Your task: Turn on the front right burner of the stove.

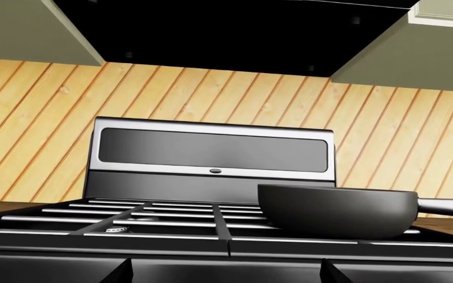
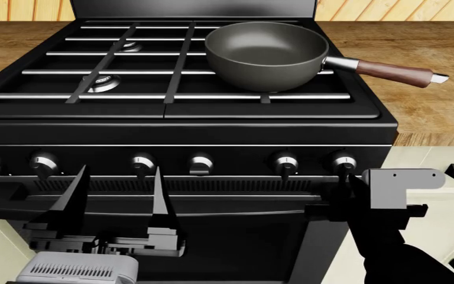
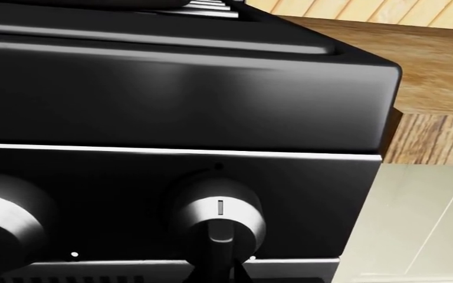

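The glossy black stove fills the head view, with grate bars on top and a row of six silver-faced knobs along its front. The far right knob also shows in the right wrist view, its mark pointing straight up. My right gripper is shut, and its tips sit just below that knob, touching or nearly touching its lower edge. My left gripper is open and empty in front of the oven door, below the third knob. The oven-door handle runs under the knobs.
A dark frying pan with a brown handle sits on the front right burner; it also shows in the left wrist view. Wooden countertops flank the stove. Cream cabinets stand to the right, close to my right arm.
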Controlling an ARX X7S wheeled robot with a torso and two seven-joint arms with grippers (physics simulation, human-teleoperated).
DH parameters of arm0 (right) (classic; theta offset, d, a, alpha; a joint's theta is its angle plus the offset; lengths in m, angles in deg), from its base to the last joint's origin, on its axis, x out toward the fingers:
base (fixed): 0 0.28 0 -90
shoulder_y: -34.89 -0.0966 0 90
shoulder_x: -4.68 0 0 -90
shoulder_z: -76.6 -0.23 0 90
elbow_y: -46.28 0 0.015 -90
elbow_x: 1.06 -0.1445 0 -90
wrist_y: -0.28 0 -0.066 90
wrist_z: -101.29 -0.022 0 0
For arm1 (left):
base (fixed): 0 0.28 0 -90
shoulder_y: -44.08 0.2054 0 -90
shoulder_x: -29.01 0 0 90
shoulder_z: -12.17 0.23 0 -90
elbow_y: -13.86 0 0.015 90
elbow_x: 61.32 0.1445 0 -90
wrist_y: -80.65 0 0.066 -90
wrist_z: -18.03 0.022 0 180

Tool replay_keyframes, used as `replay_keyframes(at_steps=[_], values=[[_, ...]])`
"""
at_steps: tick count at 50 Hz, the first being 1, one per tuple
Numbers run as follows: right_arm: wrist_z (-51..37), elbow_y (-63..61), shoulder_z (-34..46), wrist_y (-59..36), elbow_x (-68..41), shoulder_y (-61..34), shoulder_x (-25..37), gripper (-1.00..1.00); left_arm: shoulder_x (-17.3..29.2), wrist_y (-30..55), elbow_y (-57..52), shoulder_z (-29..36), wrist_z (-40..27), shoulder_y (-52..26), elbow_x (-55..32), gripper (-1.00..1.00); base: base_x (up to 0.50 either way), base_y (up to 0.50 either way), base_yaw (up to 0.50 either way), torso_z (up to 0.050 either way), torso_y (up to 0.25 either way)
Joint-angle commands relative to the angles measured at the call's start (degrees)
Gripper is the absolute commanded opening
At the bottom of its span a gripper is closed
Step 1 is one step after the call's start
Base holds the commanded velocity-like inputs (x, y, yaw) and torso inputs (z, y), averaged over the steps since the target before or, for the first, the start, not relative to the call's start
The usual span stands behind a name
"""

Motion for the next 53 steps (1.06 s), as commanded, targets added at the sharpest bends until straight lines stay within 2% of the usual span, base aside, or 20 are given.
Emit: replay_keyframes(at_steps=[1,11,25,32,53], values=[[-0.13,-0.14,-0.16,-0.03,0.79,-0.03,0.27,-1.00,0.28,-0.08,0.05,0.34,-0.30,-0.10,-0.02,1.00,0.00,0.00,0.00,0.000,0.000],[-1.23,-1.51,1.50,-1.27,2.63,-0.37,1.76,-1.00,0.52,-0.18,-0.07,0.53,-0.62,-0.11,-0.04,1.00,0.00,0.00,0.00,0.000,0.000],[-3.39,-5.19,21.28,-7.21,20.54,-8.33,9.69,-1.00,0.78,-0.65,0.08,0.85,-0.89,-0.08,-0.31,1.00,0.00,0.00,0.00,0.000,0.002],[-5.11,-9.69,32.59,-17.05,29.99,-15.30,12.26,-1.00,0.92,-0.60,-0.08,1.05,-1.08,-0.14,-0.31,1.00,0.00,0.00,0.00,0.000,0.003],[-5.37,-9.91,33.32,-17.98,30.49,-15.04,12.37,-1.00,1.30,-0.75,0.04,1.51,-1.50,-0.42,-0.50,1.00,0.00,0.00,0.00,0.001,0.003]])
